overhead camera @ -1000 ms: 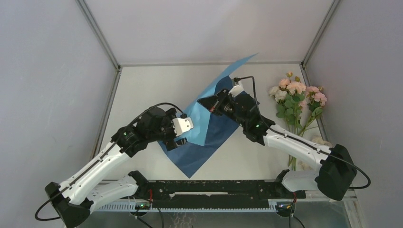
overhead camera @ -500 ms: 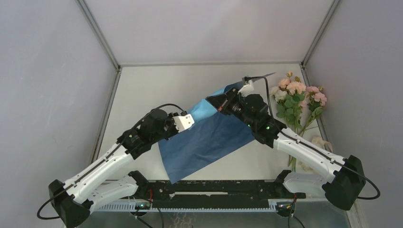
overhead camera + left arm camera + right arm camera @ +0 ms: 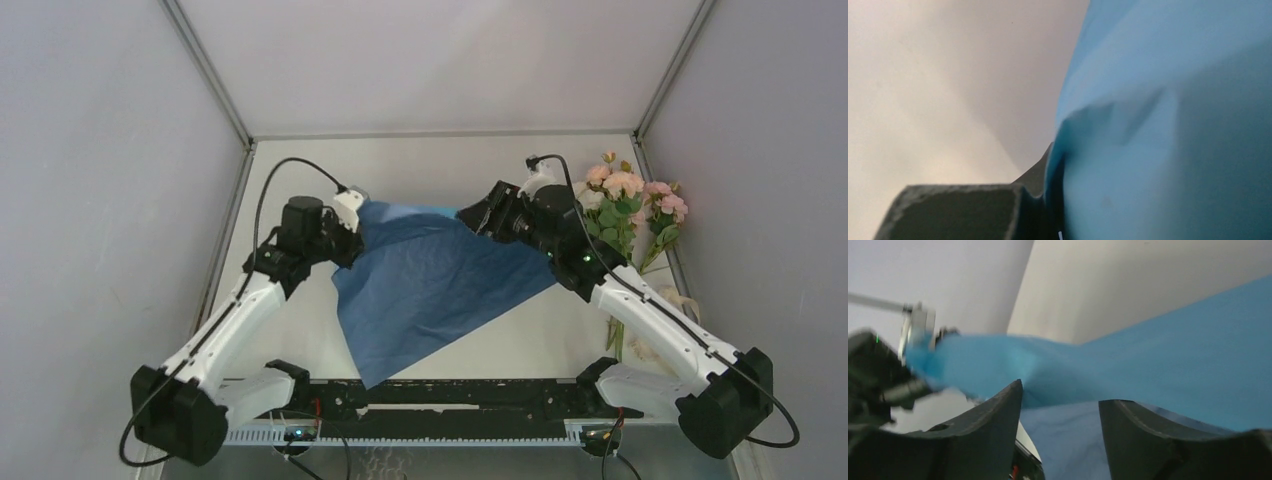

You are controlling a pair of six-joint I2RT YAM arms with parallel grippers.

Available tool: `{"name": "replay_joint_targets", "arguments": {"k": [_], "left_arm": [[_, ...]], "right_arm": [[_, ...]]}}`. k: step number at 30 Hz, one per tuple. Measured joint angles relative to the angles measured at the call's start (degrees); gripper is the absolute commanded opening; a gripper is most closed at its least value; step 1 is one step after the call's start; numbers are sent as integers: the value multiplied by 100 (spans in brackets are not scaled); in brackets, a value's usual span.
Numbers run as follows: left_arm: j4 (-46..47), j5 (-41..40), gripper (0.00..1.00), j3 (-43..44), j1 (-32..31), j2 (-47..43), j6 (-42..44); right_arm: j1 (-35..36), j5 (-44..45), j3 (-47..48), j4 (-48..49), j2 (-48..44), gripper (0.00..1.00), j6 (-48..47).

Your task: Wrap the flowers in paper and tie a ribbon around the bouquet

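We enter the left pincer (image 3: 350, 213) as clenched on the paper (image 3: 430, 290), gripping the sheet's far left corner. In its wrist view one dark finger (image 3: 963, 210) lies hard against the light blue face, and the other finger is hidden behind the sheet. We enter the right pincer (image 3: 1060, 396) as released: its two dark fingers (image 3: 983, 435) stand apart, with the paper's far edge showing across the gap beyond them. Whether the tips touch the sheet we cannot tell. The paper shows its navy face in the top view, with a thin light blue band along the far edge that runs from one pincer to the other. We note that edge raised off the desk (image 3: 420, 165), the rest sloping down toward the arm bases, and the near corner reaching the near edge of the desk. The flowers (image 3: 625, 205), pink and cream blooms with green leaves, lie at the right side of the desk just beside the right arm, stems toward the near edge, apart from the paper.
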Motion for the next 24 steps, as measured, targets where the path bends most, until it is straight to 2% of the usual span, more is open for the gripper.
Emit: {"name": "replay_joint_targets", "arguments": {"k": [5, 12, 14, 19, 24], "left_arm": [[522, 1110, 1, 24, 1311, 1071, -1390], [1137, 2179, 0, 22, 2743, 2802, -3016], [1152, 2282, 0, 22, 2942, 3174, -3281], [1117, 2315, 6, 13, 2983, 3602, -3637], [1102, 2304, 23, 9, 2983, 3628, -3873]], "right_arm": [[-2, -125, 125, -710, -354, 70, -715], [-144, -68, 238, -1421, -509, 70, -1290], [-168, 33, 238, -1635, -378, 70, -1366], [-201, 332, 223, -2039, 160, 71, -1425], [-363, 763, 90, -2236, 914, 70, -1423]]}}
